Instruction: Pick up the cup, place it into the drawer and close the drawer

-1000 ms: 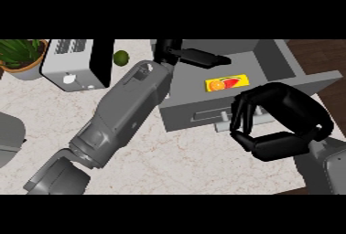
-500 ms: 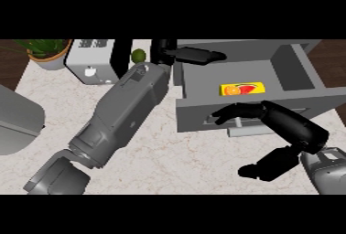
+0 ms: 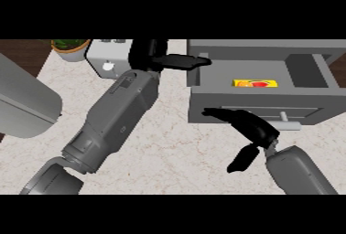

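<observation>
Drawer (image 3: 260,93) open, a yellow-and-red cup (image 3: 255,83) lying inside, just beyond the right hand's (image 3: 251,130) fingers (image 3: 219,113). Those fingers stretched straight, tips against the drawer's front panel, near its handle (image 3: 287,122). Left hand (image 3: 165,59) raised at the drawer's far left corner, fingers extended, clasping nothing. Toaster (image 3: 108,59) and potted plant (image 3: 70,47) left of that hand on the marbled surface (image 3: 175,151).
</observation>
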`<action>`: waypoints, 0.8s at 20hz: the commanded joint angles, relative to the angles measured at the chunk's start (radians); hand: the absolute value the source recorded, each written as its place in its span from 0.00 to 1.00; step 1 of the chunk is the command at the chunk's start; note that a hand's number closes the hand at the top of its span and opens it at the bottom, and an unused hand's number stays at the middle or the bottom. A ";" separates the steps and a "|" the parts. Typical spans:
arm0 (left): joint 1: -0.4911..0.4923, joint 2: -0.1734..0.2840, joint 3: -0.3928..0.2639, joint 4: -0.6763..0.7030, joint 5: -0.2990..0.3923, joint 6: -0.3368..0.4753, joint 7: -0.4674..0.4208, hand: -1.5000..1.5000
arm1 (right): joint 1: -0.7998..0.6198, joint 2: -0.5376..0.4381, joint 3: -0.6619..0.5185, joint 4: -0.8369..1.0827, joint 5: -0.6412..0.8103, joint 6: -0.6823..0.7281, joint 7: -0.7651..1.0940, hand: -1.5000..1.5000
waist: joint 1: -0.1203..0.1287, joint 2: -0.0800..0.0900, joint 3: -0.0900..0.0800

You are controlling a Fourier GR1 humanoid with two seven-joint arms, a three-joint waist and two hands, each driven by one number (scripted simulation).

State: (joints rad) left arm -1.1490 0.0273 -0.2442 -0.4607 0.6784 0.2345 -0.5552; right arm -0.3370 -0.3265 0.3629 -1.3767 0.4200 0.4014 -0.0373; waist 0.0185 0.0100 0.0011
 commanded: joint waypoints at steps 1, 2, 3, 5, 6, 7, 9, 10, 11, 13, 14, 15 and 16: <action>0.059 0.012 0.001 -0.061 0.000 -0.012 0.002 0.00 | -0.122 0.017 0.004 0.280 0.084 -0.030 -0.090 1.00 | 0.043 -0.003 0.000; 0.072 0.024 0.012 -0.057 0.003 -0.029 -0.028 0.00 | -0.140 0.034 -0.008 0.362 0.097 -0.068 -0.127 1.00 | 0.044 0.004 0.001; 0.097 0.012 0.001 -0.063 -0.002 -0.034 -0.026 0.00 | -0.186 0.071 -0.007 0.421 0.124 -0.109 -0.117 1.00 | 0.052 0.004 0.001; 0.124 0.082 0.009 -0.099 0.008 -0.082 0.009 0.00 | -0.206 0.030 -0.060 0.524 0.111 -0.129 -0.203 1.00 | 0.070 0.003 0.002; 0.137 0.073 0.005 -0.134 0.011 -0.070 0.021 0.00 | -0.211 0.048 -0.071 0.570 0.111 -0.167 -0.241 1.00 | 0.079 0.000 0.002; 0.138 0.072 0.000 -0.128 0.009 -0.097 0.015 0.00 | -0.260 0.030 -0.097 0.609 0.110 -0.173 -0.262 1.00 | 0.090 0.010 0.003; 0.153 0.085 0.001 -0.164 0.012 -0.084 0.035 0.00 | -0.309 0.057 -0.129 0.675 0.096 -0.208 -0.320 1.00 | 0.095 0.007 0.004; 0.185 0.097 -0.004 -0.170 0.010 -0.113 0.023 0.00 | -0.348 0.033 -0.167 0.704 0.073 -0.194 -0.337 1.00 | 0.096 0.010 0.003; 0.197 0.098 -0.005 -0.171 0.009 -0.109 0.029 0.00 | -0.400 0.048 -0.178 0.738 0.083 -0.217 -0.312 1.00 | 0.104 0.012 0.003; 0.193 0.125 0.004 -0.185 0.016 -0.128 0.033 0.00 | -0.431 0.041 -0.225 0.783 0.065 -0.264 -0.331 1.00 | 0.126 0.022 0.005; 0.217 0.105 -0.006 -0.204 0.018 -0.125 0.039 0.00 | -0.465 0.005 -0.258 0.801 0.044 -0.245 -0.349 1.00 | 0.126 0.016 0.004; 0.235 0.116 -0.019 -0.224 0.007 -0.138 0.033 0.00 | -0.474 -0.007 -0.275 0.826 0.036 -0.253 -0.364 1.00 | 0.135 0.015 0.005; 0.231 0.148 0.001 -0.221 0.020 -0.154 0.043 0.00 | -0.525 -0.021 -0.297 0.844 0.024 -0.241 -0.361 1.00 | 0.130 0.020 0.004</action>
State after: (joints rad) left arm -0.9493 0.1383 -0.2477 -0.6473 0.6906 0.1140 -0.5255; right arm -0.7559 -0.3082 0.1440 -0.6211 0.4749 0.1787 -0.3624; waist 0.1341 0.0269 0.0065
